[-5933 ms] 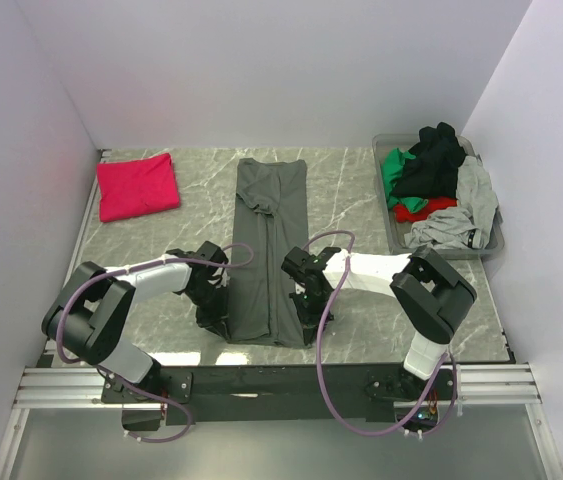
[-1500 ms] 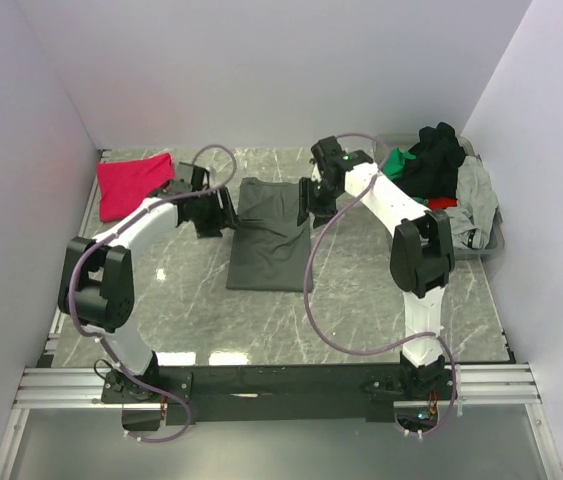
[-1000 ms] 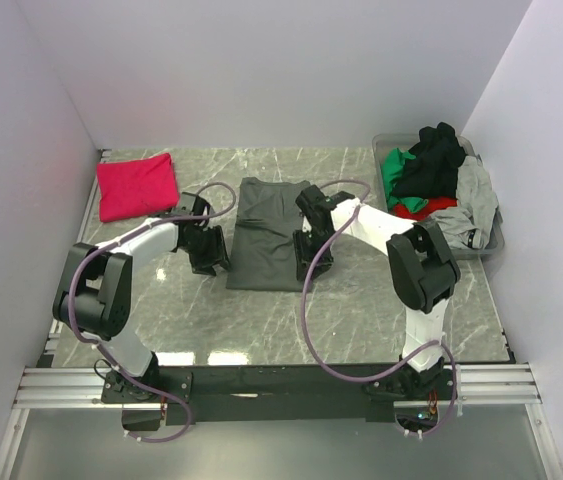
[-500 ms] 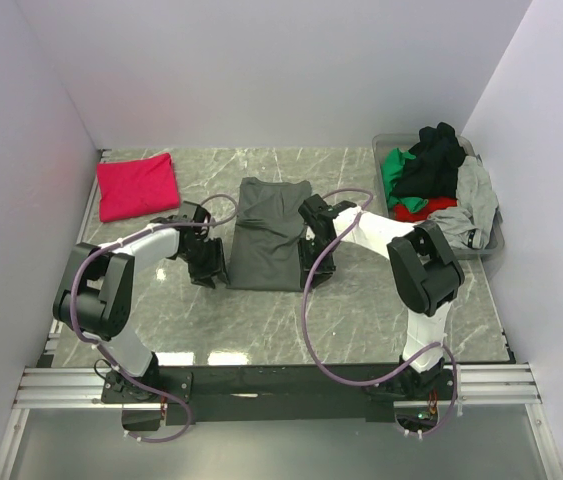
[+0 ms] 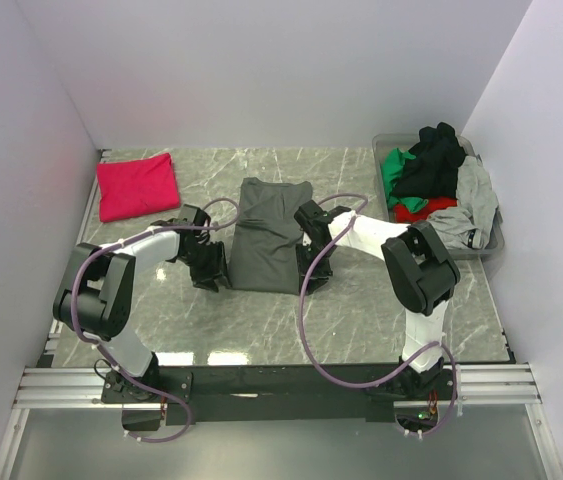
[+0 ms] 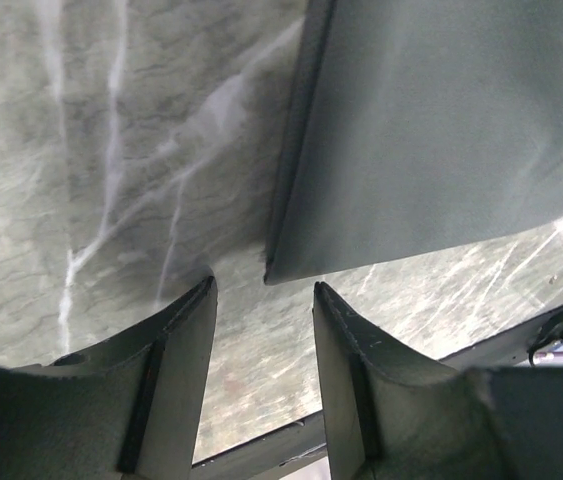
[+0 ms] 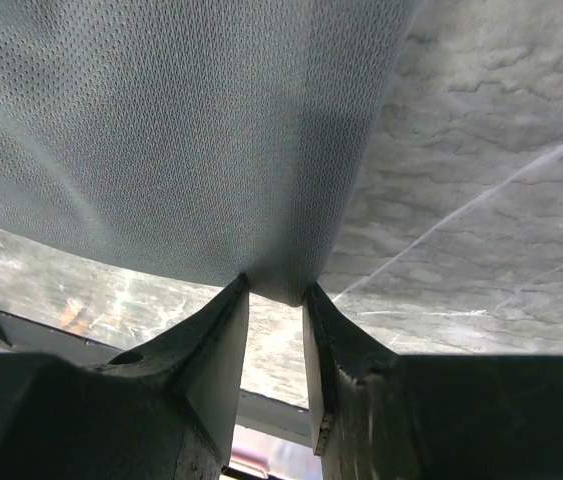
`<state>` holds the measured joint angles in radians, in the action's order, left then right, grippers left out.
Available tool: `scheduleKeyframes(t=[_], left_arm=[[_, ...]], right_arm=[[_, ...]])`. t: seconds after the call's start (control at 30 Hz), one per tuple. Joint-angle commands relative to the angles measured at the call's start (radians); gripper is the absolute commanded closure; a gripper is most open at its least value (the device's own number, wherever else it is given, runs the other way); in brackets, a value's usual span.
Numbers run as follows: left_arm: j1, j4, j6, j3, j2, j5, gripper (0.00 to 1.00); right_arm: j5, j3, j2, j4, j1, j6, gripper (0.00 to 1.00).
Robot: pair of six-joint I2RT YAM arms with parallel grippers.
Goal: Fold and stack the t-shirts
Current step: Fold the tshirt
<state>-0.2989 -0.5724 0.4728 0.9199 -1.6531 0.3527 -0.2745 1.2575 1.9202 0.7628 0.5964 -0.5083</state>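
A dark charcoal-grey t-shirt (image 5: 269, 232) lies folded into a short rectangle in the middle of the marble table. Low at its near left corner sits my left gripper (image 5: 211, 275), open. In the left wrist view that corner of the grey t-shirt (image 6: 441, 130) lies just past the left gripper (image 6: 263, 285), and only table shows between the fingers. My right gripper (image 5: 311, 272) is at the near right corner. The right wrist view shows the right gripper (image 7: 276, 290) with its tips pressed on the corner of the grey t-shirt (image 7: 191, 130). A folded magenta-red t-shirt (image 5: 138, 185) lies at the back left.
A clear plastic tub (image 5: 393, 232) at the right edge holds a heap of black, green, red and light grey shirts (image 5: 439, 180). White walls close in the table at the back and on both sides. The arms' mounting rail (image 5: 261, 382) runs along the near edge.
Both grippers have drawn back from the shirt's far end to its near corners and come down. Both jaws have narrowed, the right one onto the cloth's corner.
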Motion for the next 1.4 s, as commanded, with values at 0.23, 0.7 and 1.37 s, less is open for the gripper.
scheduleKeyframes(t=[0.23, 0.7, 1.37], left_arm=[[-0.008, 0.060, -0.051, -0.015, -0.040, 0.054, 0.52], [-0.009, 0.069, -0.060, -0.010, -0.091, 0.037, 0.63], [-0.009, 0.080, -0.056, -0.016, -0.140, -0.030, 1.00]], right_arm=[[0.070, -0.033, -0.016, 0.007, 0.008, -0.021, 0.64], [0.072, -0.047, -0.013, 0.001, 0.009, -0.033, 0.64], [0.109, -0.047, -0.013, 0.036, 0.008, -0.047, 0.92]])
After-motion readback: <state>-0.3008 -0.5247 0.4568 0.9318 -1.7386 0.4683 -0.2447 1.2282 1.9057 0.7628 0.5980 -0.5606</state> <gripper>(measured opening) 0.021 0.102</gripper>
